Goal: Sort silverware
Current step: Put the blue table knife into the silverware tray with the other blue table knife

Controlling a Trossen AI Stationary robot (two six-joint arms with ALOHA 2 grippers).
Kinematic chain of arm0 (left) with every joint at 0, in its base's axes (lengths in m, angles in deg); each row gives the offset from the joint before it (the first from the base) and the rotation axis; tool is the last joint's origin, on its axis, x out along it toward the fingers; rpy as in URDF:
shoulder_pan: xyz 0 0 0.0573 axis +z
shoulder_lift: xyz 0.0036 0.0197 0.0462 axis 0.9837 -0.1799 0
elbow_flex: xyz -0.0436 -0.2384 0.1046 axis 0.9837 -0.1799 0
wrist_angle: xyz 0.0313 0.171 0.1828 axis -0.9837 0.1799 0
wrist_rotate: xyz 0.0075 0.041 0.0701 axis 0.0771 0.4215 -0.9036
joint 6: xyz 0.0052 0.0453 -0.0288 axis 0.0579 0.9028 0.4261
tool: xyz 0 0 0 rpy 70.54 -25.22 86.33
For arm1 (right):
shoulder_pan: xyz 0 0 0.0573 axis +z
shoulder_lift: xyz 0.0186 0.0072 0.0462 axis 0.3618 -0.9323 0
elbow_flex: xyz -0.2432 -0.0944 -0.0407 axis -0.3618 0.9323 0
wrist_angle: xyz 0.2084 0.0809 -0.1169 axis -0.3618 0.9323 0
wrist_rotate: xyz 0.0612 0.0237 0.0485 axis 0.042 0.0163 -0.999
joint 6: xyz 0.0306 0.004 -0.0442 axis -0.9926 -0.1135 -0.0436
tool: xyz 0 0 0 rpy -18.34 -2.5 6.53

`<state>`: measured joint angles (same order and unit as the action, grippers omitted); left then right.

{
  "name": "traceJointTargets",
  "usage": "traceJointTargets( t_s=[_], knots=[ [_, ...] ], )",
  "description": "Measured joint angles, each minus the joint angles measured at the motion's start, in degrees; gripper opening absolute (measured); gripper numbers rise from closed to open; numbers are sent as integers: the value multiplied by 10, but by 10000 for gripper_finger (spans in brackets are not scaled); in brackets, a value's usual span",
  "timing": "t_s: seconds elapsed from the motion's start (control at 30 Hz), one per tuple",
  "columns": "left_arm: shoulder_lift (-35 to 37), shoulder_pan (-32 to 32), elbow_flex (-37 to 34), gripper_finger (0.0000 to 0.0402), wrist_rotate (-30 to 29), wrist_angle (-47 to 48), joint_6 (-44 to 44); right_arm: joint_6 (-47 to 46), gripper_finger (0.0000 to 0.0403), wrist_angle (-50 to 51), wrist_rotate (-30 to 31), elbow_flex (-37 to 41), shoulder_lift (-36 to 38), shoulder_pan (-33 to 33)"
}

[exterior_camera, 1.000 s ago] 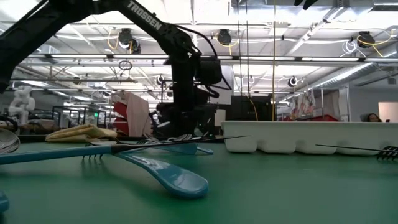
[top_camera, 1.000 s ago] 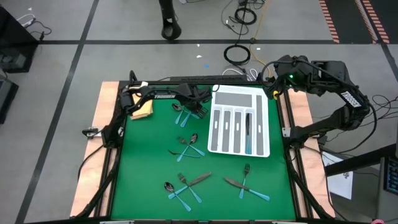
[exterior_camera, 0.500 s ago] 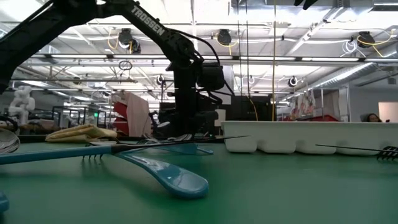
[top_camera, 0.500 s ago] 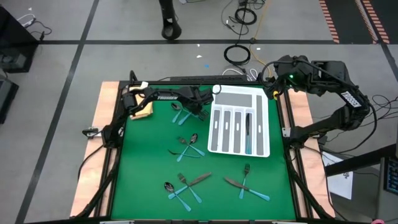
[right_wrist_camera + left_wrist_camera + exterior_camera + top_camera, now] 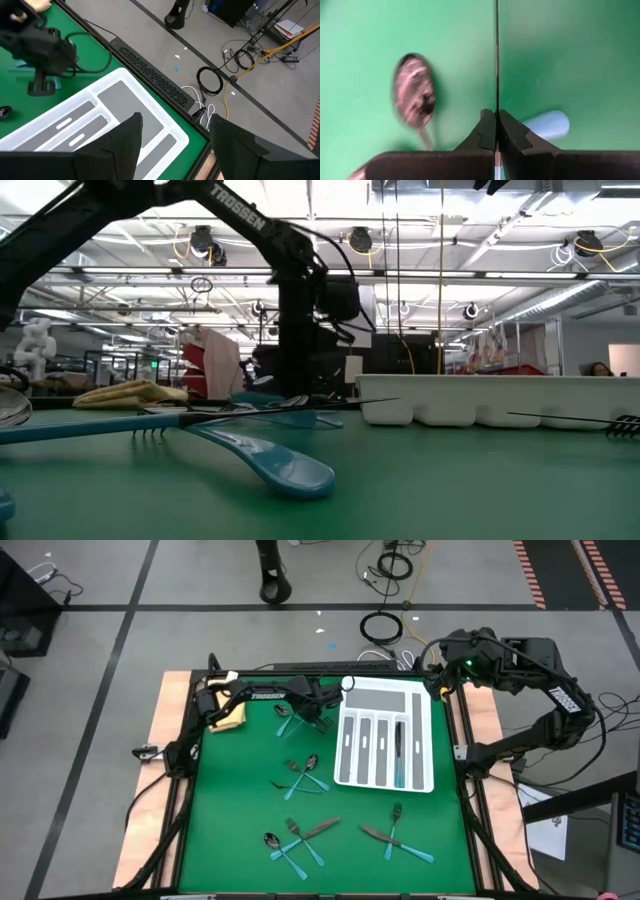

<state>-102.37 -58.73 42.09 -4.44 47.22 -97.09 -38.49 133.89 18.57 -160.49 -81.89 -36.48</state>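
My left gripper (image 5: 317, 716) is down at the green mat's far side, just left of the white tray (image 5: 352, 743), and is shut on a piece of silverware that shows edge-on as a thin dark blade (image 5: 496, 60), a knife by its look. A spoon (image 5: 414, 95) and a light blue handle (image 5: 547, 125) lie on the mat under it. More silverware lies mid-mat (image 5: 302, 773) and near the front (image 5: 296, 837), (image 5: 398, 836). My right gripper (image 5: 172, 135) hangs open above the tray's far right corner and touches nothing. My left gripper pinches the knife between its two fingertips (image 5: 489, 131), coming from above and pointing down. The fingers lie along the piece, whose thin metal edge (image 5: 496, 100) runs straight out past them. The fingers hide which part they are on.
The tray holds one piece in a right-hand slot (image 5: 399, 755). A folded yellow cloth (image 5: 230, 717) lies at the mat's far left corner. The middle of the mat between the clusters is bare green. Cables lie on the floor beyond the far edge.
My left gripper has barely moved. In the low view a light blue handle end now shows lifted just above the mat beside it, where none showed before.
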Motion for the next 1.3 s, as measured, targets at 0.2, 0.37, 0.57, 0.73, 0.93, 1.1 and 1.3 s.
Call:
traceJointTargets(
  t_s=[0.2,0.37,0.57,0.73,0.93,1.1,1.3],
  knots=[
    [46,0,28,5,-7,28,-17,19,215,0,29,0,13,0],
    [106,-11,30,5,45,-32,-62,28,215,0,89,0,50,-3],
    [135,-32,31,5,165,-275,-157,6,215,1,104,0,121,-12],
    [116,-52,31,5,189,-463,-244,-24,215,1,104,0,175,-13],
    [62,-82,31,5,193,-592,-326,-41,215,1,103,0,211,-13],
    [7,-111,30,5,172,-638,-361,-35,215,1,103,0,217,-13],
    [-43,-142,30,5,127,-691,-375,-20,215,1,102,0,217,-13]
  ],
)
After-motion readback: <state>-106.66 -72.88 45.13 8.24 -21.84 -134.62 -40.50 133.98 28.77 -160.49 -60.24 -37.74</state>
